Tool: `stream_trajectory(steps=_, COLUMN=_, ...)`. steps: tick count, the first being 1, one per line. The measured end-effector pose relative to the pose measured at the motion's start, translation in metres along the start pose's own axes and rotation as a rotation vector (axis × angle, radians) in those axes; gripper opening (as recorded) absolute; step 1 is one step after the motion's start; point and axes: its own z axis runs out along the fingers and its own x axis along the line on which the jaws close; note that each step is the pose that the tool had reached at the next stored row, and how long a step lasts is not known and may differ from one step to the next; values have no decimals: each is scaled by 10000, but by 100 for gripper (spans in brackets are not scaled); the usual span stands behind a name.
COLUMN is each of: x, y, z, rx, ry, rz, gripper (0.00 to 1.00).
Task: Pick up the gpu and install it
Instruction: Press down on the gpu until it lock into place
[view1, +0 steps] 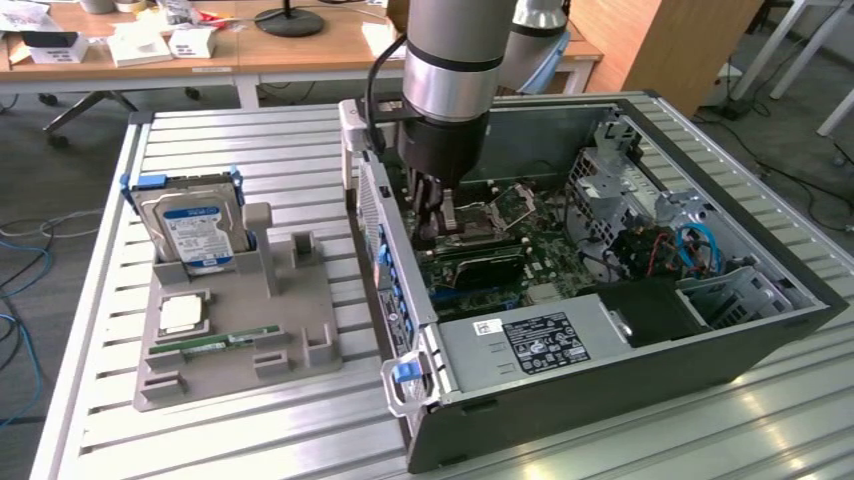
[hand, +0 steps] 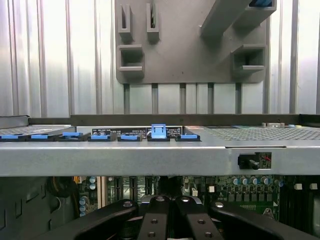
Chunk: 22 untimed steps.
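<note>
Down inside the open case (view1: 747, 330) with the gripper (view1: 433, 232), pressed tight together. Right above the black gpu (view1: 475, 268), set low on the board (view1: 534, 250), close to the case's side wall (view1: 387, 240). Hard to tell whether touching it, but not pinching it. Little room beside that wall; more open room toward the exterior view's right. Out on the table (view1: 267, 440), well apart: tray (view1: 300, 300) with drive (view1: 194, 230).

Blue-and-white label on silver hard drive (view1: 194, 232), grey holder tray (view1: 300, 330), green motherboard (view1: 501, 265), blue latches (hand: 158, 131).
</note>
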Motion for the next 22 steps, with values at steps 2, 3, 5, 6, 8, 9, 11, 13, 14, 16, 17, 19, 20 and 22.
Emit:
stream_trajectory(steps=2, x=0, y=7, z=0, rx=-1, ry=0, rz=-1, gripper=11)
stream_trajectory(steps=3, x=0, y=12, z=0, rx=0, ry=0, rz=-1, gripper=11)
stream_trajectory(steps=5, x=1, y=23, z=0, rx=0, ry=0, rz=-1, gripper=11)
stream_trajectory(steps=6, x=1, y=29, z=0, rx=0, ry=0, rz=-1, gripper=11)
stream_trajectory(steps=8, x=1, y=41, z=0, rx=0, ry=0, rz=0, gripper=11)
stream_trajectory(steps=9, x=2, y=46, z=0, rx=0, ry=0, rz=1, gripper=11)
stream_trajectory(steps=11, x=2, y=57, z=1, rx=0, ry=-1, rz=2, gripper=11)
stream_trajectory(steps=13, x=2, y=69, z=1, rx=1, ry=0, rz=4, gripper=11)
stream_trajectory(steps=14, x=2, y=74, z=1, rx=2, ry=-1, rz=5, gripper=11)
stream_trajectory(steps=16, x=3, y=85, z=1, rx=1, ry=-1, rz=8, gripper=11)
stream_trajectory(steps=17, x=3, y=90, z=1, rx=1, ry=-1, rz=9, gripper=11)
stream_trajectory(steps=19, x=3, y=91, z=1, rx=1, ry=-1, rz=8, gripper=11)
stream_trajectory(steps=20, x=3, y=91, z=1, rx=0, ry=0, rz=7, gripper=11)
stream_trajectory(steps=22, x=3, y=92, z=1, rx=0, ry=0, rz=9, gripper=11)
